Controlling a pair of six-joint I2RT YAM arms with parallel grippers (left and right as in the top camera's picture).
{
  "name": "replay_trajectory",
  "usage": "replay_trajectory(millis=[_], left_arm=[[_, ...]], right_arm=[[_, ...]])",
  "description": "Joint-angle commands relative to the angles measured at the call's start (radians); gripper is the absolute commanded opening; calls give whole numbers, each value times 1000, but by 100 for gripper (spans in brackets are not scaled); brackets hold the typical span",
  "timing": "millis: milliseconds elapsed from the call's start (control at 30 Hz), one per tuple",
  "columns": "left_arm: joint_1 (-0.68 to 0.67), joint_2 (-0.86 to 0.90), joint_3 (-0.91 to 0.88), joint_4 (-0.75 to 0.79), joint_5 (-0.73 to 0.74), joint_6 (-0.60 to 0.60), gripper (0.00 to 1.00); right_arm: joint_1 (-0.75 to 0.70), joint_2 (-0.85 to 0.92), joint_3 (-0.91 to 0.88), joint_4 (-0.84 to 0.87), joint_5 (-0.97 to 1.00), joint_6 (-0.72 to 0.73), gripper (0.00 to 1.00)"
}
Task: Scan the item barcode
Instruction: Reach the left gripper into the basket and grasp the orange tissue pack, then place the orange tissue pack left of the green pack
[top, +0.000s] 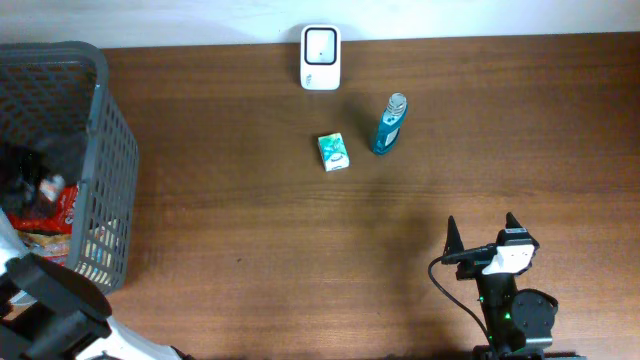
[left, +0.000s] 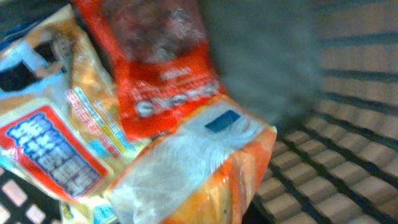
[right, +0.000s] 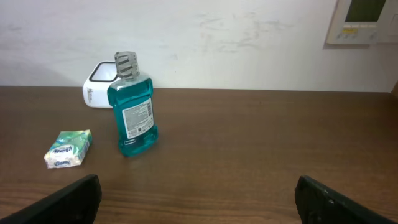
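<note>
Left gripper (top: 52, 152) among snack packets (left: 165, 87) in the basket (top: 112, 150), grip unclear; right gripper (top: 481, 224) wide open; bottle (right: 132, 109), small box (right: 68, 149), scanner (top: 320, 57) ahead.

The bottle (top: 388, 126) is teal, the basket (top: 112, 150) grey.
</note>
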Motion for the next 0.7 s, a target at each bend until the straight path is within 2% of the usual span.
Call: replay_trajectory(millis=[0,33,100,133,167,200,267,367,533,667], left_arm=[[-58,-40,269,-33,267,42,0],[-112,-57,324,-33,331,68,0],[-207,-78,343,-32,349,78,0],[-341,-79,342,-30,346,99,0],[-430,-69,334,-25,313,100,0],[-579,-45,315,-8,253,100,0],[-720,7,313,2,182,100,1],[-899,122,313,0,-34,100,3],[-1054,335,313,9,-104,99,1],[-1093,501,313,8,-104,99,11]], right_arm=[[-6,-6,-7,-2,-1,1,98],[-6,-6,-7,-2,-1,1,98],[-6,-6,-7,-2,-2,1,98],[-6,-6,-7,-2,-1,1,98],[-6,-6,-7,-2,-2,1,98],[-6,-6,-7,-2,-1,1,98],[-6,-6,-7,-2,-1,1,98],[-6,-6,-7,-2,-1,1,98],[-6,-6,-7,-2,-1,1,98],[-6,-6,-7,-2,-1,1,98]])
